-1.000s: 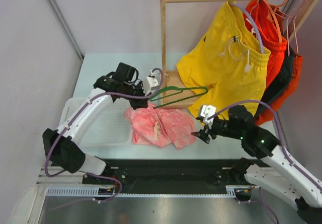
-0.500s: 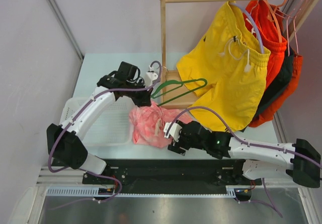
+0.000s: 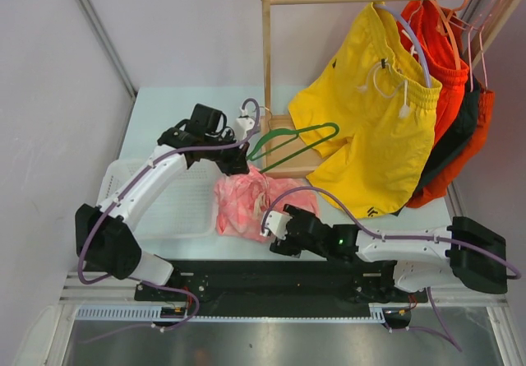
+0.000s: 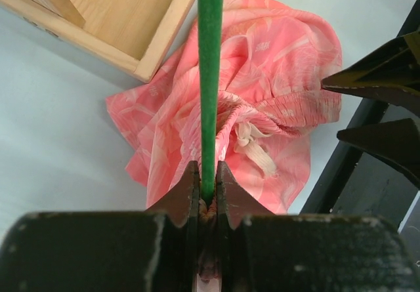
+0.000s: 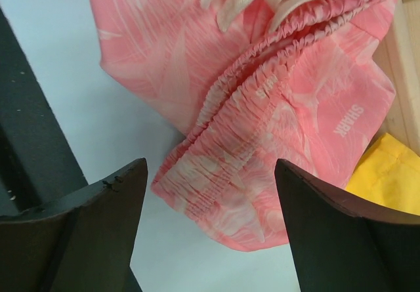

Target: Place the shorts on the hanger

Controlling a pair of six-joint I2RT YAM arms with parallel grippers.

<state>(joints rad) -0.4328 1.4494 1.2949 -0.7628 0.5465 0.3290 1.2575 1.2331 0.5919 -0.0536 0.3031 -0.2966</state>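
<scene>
Roughly a third in, by my read. Done: picked up the hanger [image 4: 210,75], pinched tight in the left claw [image 4: 207,172] and held up over the near edge of the rack base [image 4: 111,16]. Also pinched in the left claw: the waistband of the shorts [image 4: 262,75] (bunched on the counter [image 4: 52,121], touching the base's near corner). Hovering the right claw [image 5: 210,167] over their waistband, spread wide, gripping nothing. Left to do: lift, drape over the hanger bar.
</scene>
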